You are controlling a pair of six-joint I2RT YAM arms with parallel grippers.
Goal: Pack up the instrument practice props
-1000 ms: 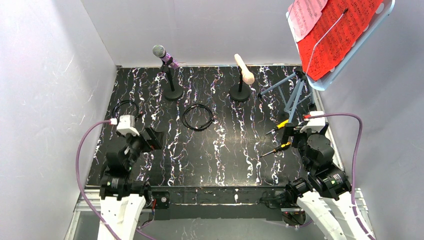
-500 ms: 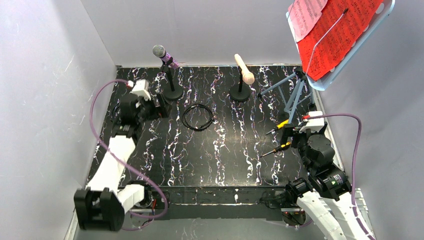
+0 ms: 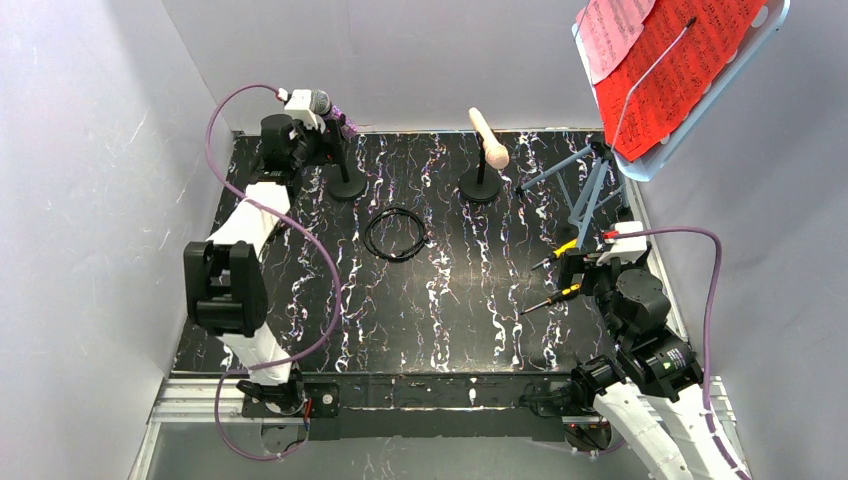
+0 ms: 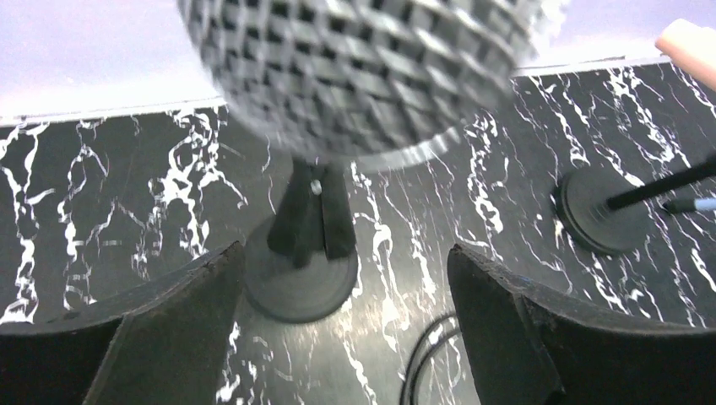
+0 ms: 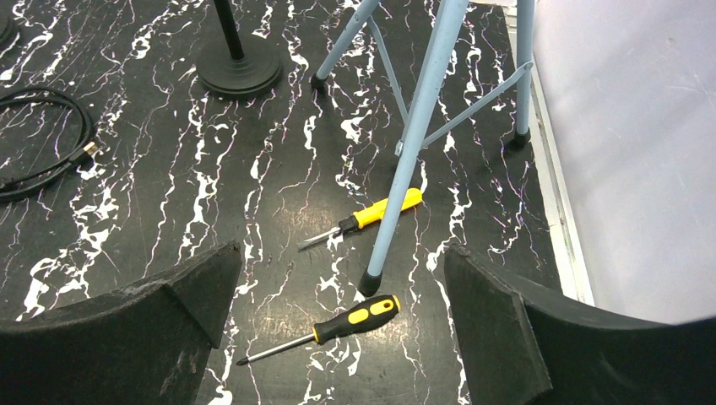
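The purple glitter microphone [image 3: 334, 114] with its silver grille [image 4: 363, 76] stands tilted on a black round-based post [image 3: 347, 186] at the back left. My left gripper [image 3: 312, 136] is open right at the grille, and its jaws are starting to close. The cream microphone [image 3: 489, 138] rests on the second post [image 3: 481, 187]; it also shows in the left wrist view [image 4: 688, 38]. Red pages [image 3: 675, 70] and a pink page [image 3: 610, 30] sit on the raised stand at the back right. My right gripper [image 3: 572, 270] is open and empty.
A black cable coil [image 3: 396, 234] lies mid-table, and another cable [image 3: 245, 215] lies at the left. The light blue tripod legs [image 5: 422, 126] stand just ahead of my right gripper [image 5: 342, 256]. Two yellow-handled screwdrivers [image 5: 359, 314] [image 5: 380, 211] lie by one leg's foot.
My left arm has swung out from near its base to the far left corner and reached the purple microphone's grille. The right arm has not moved.
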